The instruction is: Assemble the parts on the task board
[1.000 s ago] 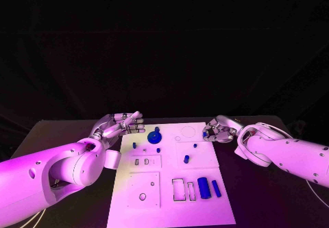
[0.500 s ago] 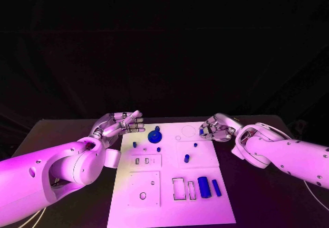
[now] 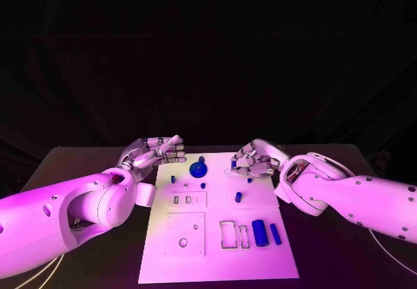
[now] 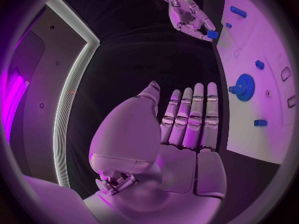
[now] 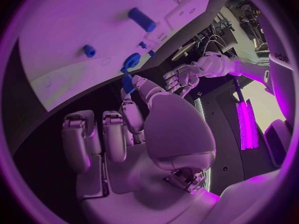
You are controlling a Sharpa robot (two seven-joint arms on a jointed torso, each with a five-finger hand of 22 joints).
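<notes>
Pinching a small blue part (image 3: 234,163) above the task board (image 3: 217,265) at 12 o'clock for likely seating, right robot hand (image 3: 253,161); left robot hand (image 3: 158,150) spread, empty, at 10 o'clock.

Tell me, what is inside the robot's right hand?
The right hand pinches a small blue piece at its fingertips, above the far end of the white task board. Part of the piece is covered by the fingers, so its full shape stays hidden.
</notes>
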